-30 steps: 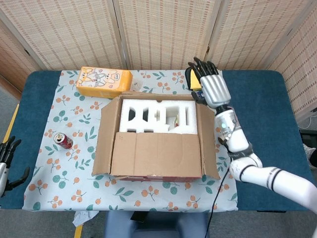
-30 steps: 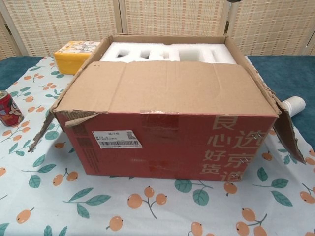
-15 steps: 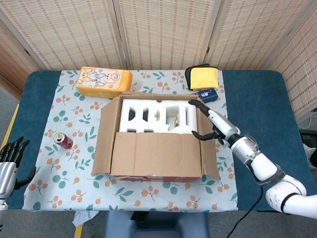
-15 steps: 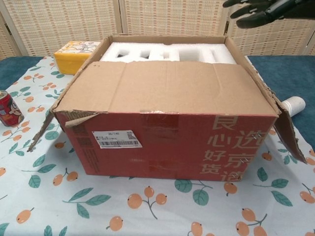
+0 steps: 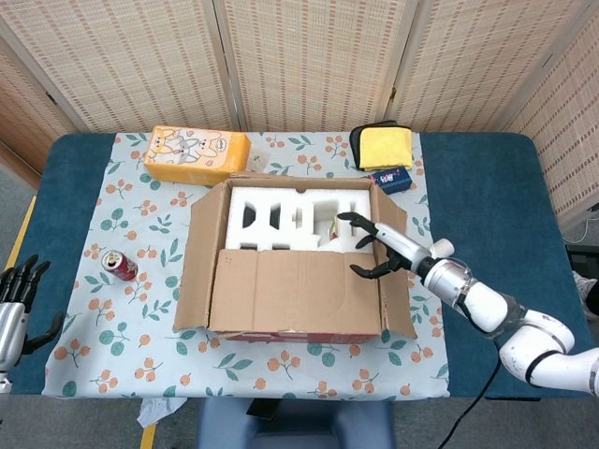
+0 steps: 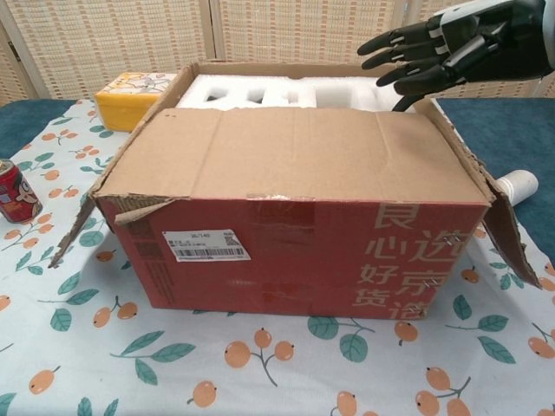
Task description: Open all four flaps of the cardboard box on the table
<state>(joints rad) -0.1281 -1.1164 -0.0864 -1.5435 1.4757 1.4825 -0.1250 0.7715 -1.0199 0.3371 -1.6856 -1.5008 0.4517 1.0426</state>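
Since half a second ago the right hand [image 5: 379, 251] has slid leftward, from the box's right wall to a spot over the open top, and the right forearm lies lower and flatter. Its fingers [image 6: 408, 54] are spread and stretched out, pointing left, with nothing in them; the thumb hangs just above the right end of the front flap [image 5: 295, 290], and whether it touches the cardboard cannot be told. In the chest view the same hand [image 6: 451, 43] hovers above the box's far right corner.

The left hand [image 5: 14, 304] sits at the left edge of the head view, over the table's near left corner, fingers apart and holding nothing.

The cardboard box [image 6: 295, 251] stands in the middle of the table on a flowered cloth [image 5: 140, 318]. Its front flap lies flat over the near half of the opening, the side flaps are folded outward, and white foam packing [image 5: 295, 217] shows in the far half.

A red can [image 5: 119, 266] stands on the cloth left of the box. An orange carton [image 5: 197, 155] lies behind the box's left corner, and a yellow cloth [image 5: 384, 146] and a small dark blue pack [image 5: 391, 179] lie behind its right corner.
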